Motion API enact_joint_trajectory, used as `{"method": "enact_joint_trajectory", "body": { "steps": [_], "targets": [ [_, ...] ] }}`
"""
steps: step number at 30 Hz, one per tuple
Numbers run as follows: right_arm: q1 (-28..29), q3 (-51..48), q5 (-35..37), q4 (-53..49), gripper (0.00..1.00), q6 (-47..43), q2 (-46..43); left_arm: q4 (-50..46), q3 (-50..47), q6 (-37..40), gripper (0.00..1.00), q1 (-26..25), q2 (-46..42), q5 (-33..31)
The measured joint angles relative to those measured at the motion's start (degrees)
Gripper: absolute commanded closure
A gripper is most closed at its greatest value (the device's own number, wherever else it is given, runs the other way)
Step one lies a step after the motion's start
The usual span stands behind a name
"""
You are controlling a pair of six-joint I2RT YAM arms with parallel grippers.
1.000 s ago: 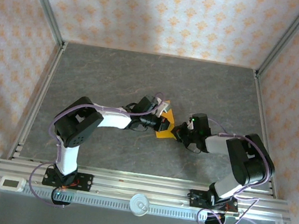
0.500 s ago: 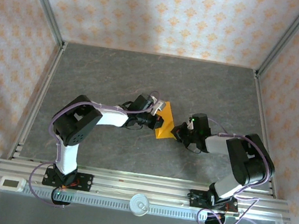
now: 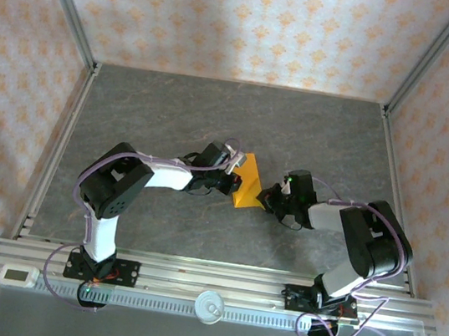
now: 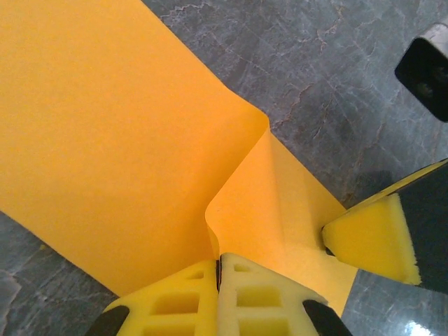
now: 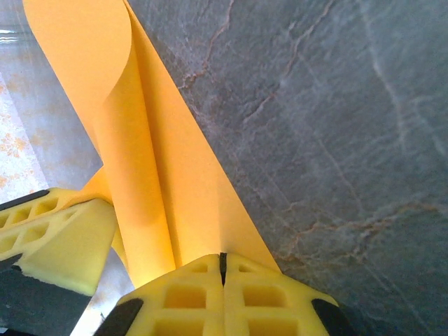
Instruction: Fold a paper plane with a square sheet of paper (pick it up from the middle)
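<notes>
Top external: left pincer (image 3: 237, 182) and right pincer (image 3: 264, 198) pinch edges of the square sheet of paper (image 3: 248, 192) amid open tabletop (image 3: 215, 116).

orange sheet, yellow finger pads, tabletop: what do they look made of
Orange sheet: probably thin matte paper; it curls and takes a soft fold without glare.
Yellow finger pads: likely foam or soft rubber, matte, with moulded square pockets.
Tabletop: grey veined stone-look surface, slightly glossy; real stone or printed laminate, cannot tell.

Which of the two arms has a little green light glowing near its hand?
The right arm: a green light glows on its wrist, beside the orange paper. The left arm shows none at its wrist.
</notes>
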Motion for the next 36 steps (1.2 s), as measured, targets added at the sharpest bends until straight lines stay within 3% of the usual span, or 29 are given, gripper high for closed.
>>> {"method": "enact_joint_trajectory", "body": {
  "steps": [36],
  "targets": [
    [0.0,0.3,0.1,-0.6,1.00,-1.1,0.0,-0.7,1.5,1.9,1.00,0.0,2.4,-1.7]
  ]
}}
